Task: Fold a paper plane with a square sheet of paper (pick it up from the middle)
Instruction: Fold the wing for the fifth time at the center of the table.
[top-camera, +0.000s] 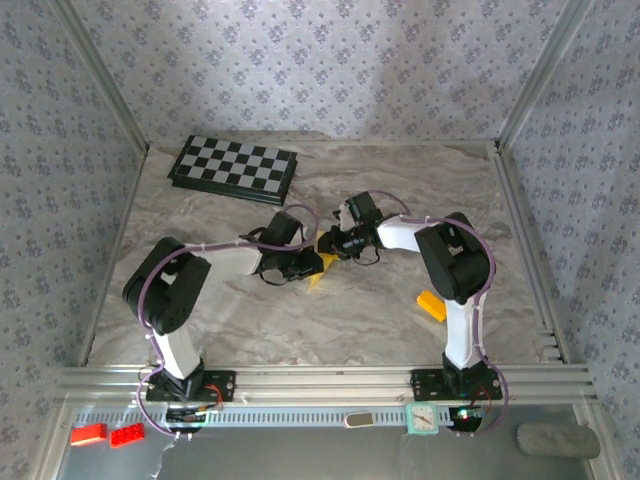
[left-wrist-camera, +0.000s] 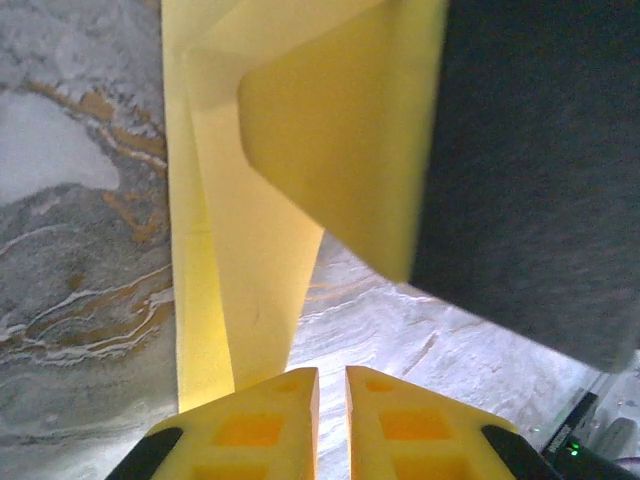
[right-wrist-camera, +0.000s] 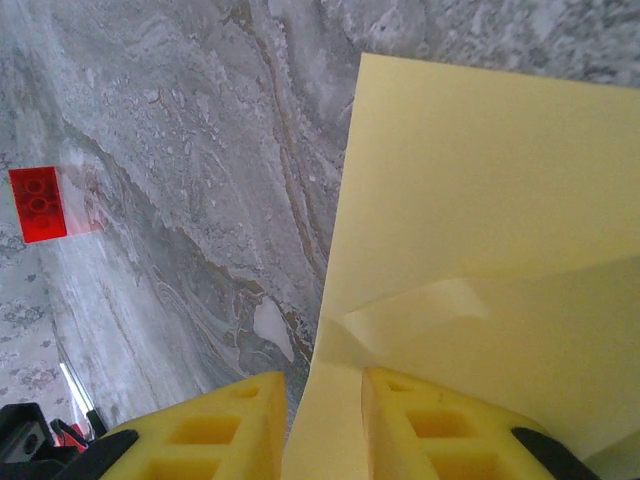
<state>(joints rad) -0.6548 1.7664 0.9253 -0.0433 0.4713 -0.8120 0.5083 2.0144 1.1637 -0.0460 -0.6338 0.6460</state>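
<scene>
The square sheet of paper (right-wrist-camera: 480, 200) is thin yellow paper with folded layers. In the right wrist view it rises from between my right gripper's (right-wrist-camera: 325, 378) fingers; the right finger touches it and a gap shows beside the left finger. My left gripper (left-wrist-camera: 332, 372) has only a narrow slit between its fingers, with bare table showing through. The paper (left-wrist-camera: 250, 300) stands just ahead of it to the left. From above, both grippers (top-camera: 312, 262) (top-camera: 332, 245) meet mid-table over a yellow corner of the paper (top-camera: 318, 274).
A checkerboard (top-camera: 232, 168) lies at the back left. A small orange-yellow block (top-camera: 432, 305) sits near the right arm. A red brick (right-wrist-camera: 38, 203) shows in the right wrist view. The other arm's dark body (left-wrist-camera: 540, 180) looms at the right of the left wrist view.
</scene>
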